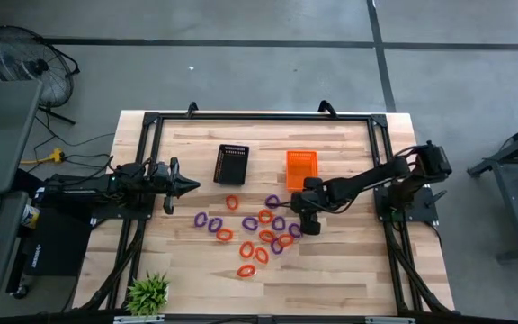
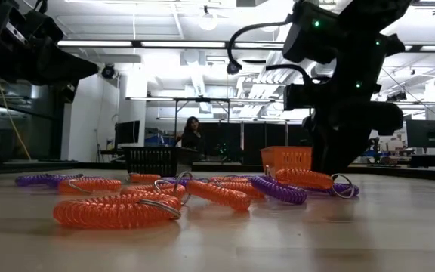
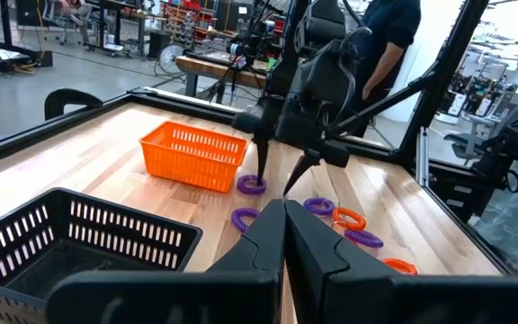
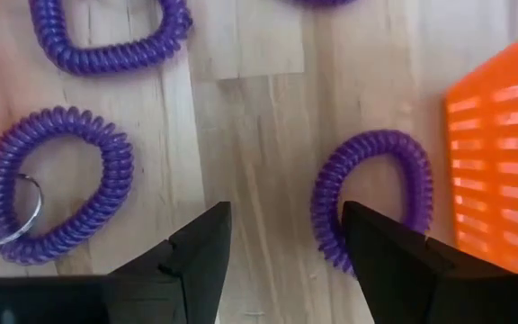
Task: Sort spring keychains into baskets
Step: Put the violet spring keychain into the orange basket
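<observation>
Several orange-red and purple spring keychains (image 1: 254,232) lie flat and scattered on the wooden table, near-side of the two baskets. The black basket (image 1: 232,164) and the orange basket (image 1: 301,166) stand side by side toward the far edge. My right gripper (image 4: 281,236) is open and points down just near-side of the orange basket (image 4: 502,171). A purple keychain (image 4: 371,193) lies beside one finger, and another with a metal ring (image 4: 52,184) lies beside the other. My left gripper (image 1: 190,187) is shut and waits at the table's left, left of the black basket (image 3: 61,238).
A black frame (image 1: 151,121) borders the table's far, left and right sides. A small green plant (image 1: 148,292) stands at the near left corner. A person (image 2: 191,134) shows in the room beyond. Bare wood (image 1: 349,270) lies right of the keychains, toward the near edge.
</observation>
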